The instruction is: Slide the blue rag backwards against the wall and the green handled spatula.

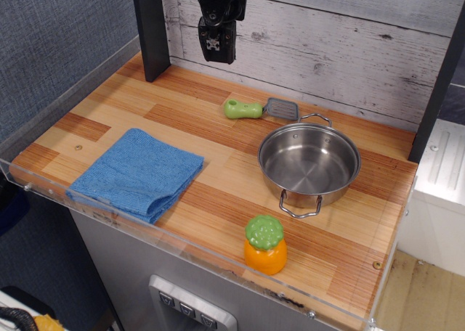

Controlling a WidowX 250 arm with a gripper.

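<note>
The folded, roughly square mid-blue terry rag (138,173) is seen lying flat at the front left of the striped wooden counter (218,120), its near edge close to the clear plastic rim. The small spatula with a lime-green handle and grey slotted blade (260,109) is laid near the whitewashed plank wall (341,48), just behind the shiny steel two-handled pot (309,162). An orange toy with a green top (265,244) is stood near the front edge. The black gripper (217,44) is held high by the wall, well apart from the rag; it appears empty, though its opening cannot be told
</note>
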